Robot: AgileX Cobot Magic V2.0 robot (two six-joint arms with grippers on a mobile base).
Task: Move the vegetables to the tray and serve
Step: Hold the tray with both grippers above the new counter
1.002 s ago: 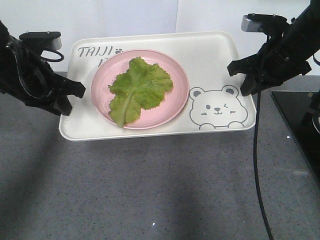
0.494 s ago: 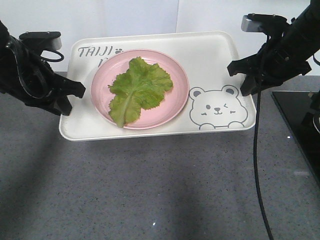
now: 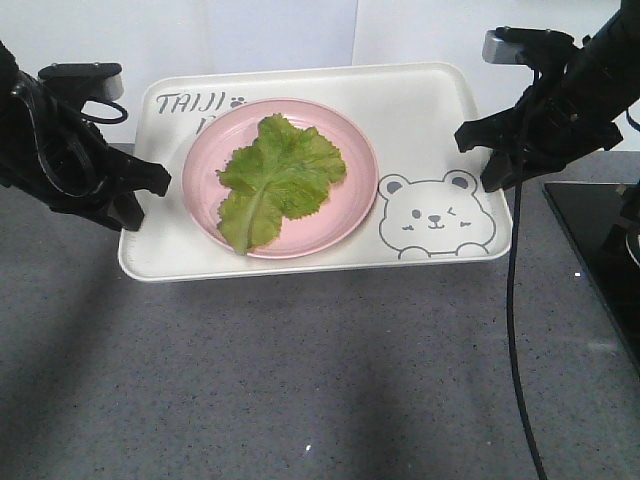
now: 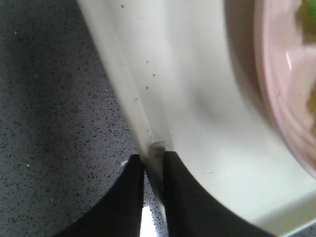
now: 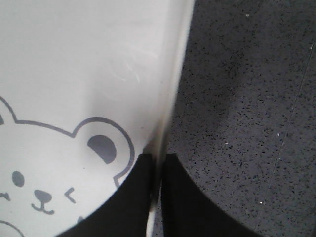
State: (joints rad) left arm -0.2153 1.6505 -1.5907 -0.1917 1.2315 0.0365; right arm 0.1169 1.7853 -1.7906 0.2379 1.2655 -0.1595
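Note:
The cream tray [image 3: 420, 110] with the bear drawing is held up off the grey counter, tilted toward the camera. A round pink plate [image 3: 355, 215] rests on it, and the green lettuce leaf [image 3: 275, 180] lies on the plate. My left gripper [image 3: 140, 195] is shut on the tray's left rim [image 4: 131, 94], its two black fingers [image 4: 180, 197] pinching the edge. My right gripper [image 3: 485, 160] is shut on the tray's right rim [image 5: 170, 94], fingers [image 5: 133, 197] on either side of the edge by the bear's ear.
Grey speckled counter [image 3: 320, 380] spreads below the tray. A black glossy panel [image 3: 600, 250] lies at the right edge. A black cable [image 3: 512, 330] hangs from the right arm down across the counter. A white wall stands behind.

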